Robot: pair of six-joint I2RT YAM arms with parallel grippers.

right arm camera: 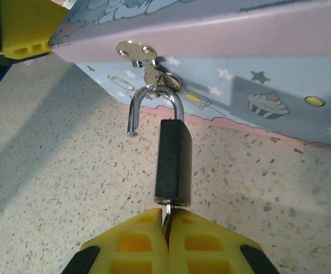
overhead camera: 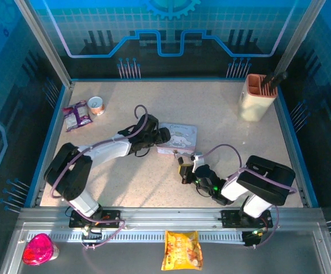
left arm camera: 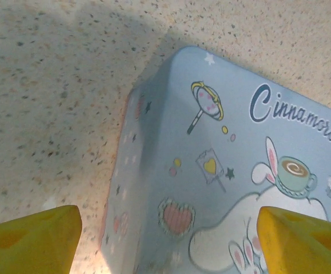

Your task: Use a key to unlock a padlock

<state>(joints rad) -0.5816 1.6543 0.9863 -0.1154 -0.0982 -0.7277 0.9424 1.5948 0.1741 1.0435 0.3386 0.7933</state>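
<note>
Speckled table [overhead camera: 222, 131]: Cinnamoroll tin [overhead camera: 179, 137] sits mid-table, flat, lid up. Cream pen holder [overhead camera: 256, 97] is at back right, purple snack packet [overhead camera: 76, 116] at back left, both well apart from the tin.

Left gripper [overhead camera: 156, 137] is at the tin's left end. Wrist view: yellow fingers [left arm camera: 34, 240] spread wide, released, straddling the tin's corner [left arm camera: 228, 171], nothing between them but the lid below.

Right gripper [right arm camera: 166, 228] is at the tin's near side, fingers clenched together on the key [right arm camera: 166, 214], whose blade goes up into the bottom of the padlock.

Padlock [right arm camera: 174, 165]: dark body, hanging by its shackle [right arm camera: 154, 94] from the tin's hasp ring [right arm camera: 168, 80] on the near wall. One shackle leg is out of the body, its free end in the air left of it.
</note>
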